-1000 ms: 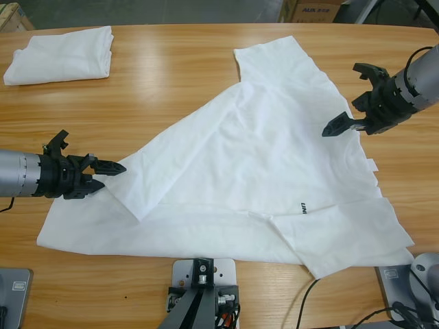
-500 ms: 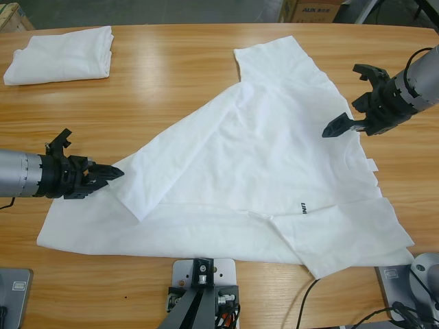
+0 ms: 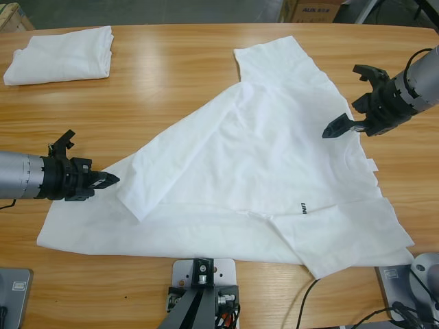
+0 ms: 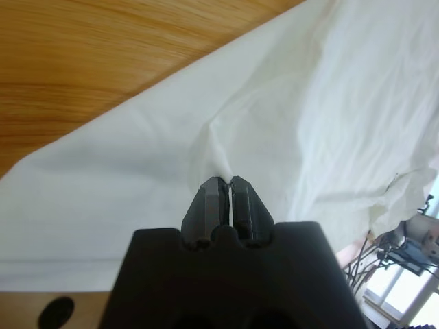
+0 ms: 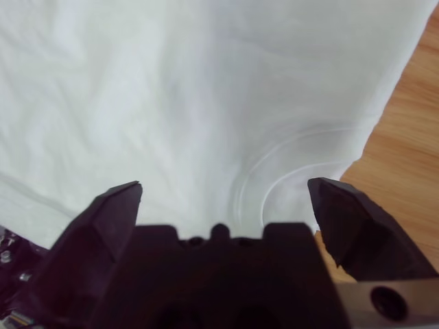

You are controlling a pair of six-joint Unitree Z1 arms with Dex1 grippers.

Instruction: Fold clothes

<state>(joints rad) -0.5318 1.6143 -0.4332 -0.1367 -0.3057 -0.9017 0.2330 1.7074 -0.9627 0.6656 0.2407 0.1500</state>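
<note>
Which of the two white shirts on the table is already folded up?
The small folded T-shirt at the table's far left corner, a neat flat bundle. The big T-shirt lies spread out in the middle, its edge pinched by the left gripper.

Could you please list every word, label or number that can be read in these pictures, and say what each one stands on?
"UNI": small dark print on the spread white T-shirt, near its lower right, at; any further letters cannot be made out.
Dark lettering on the cardboard box beyond the table's far edge: too small to read with certainty.
The folded T-shirt shows no print.
</note>
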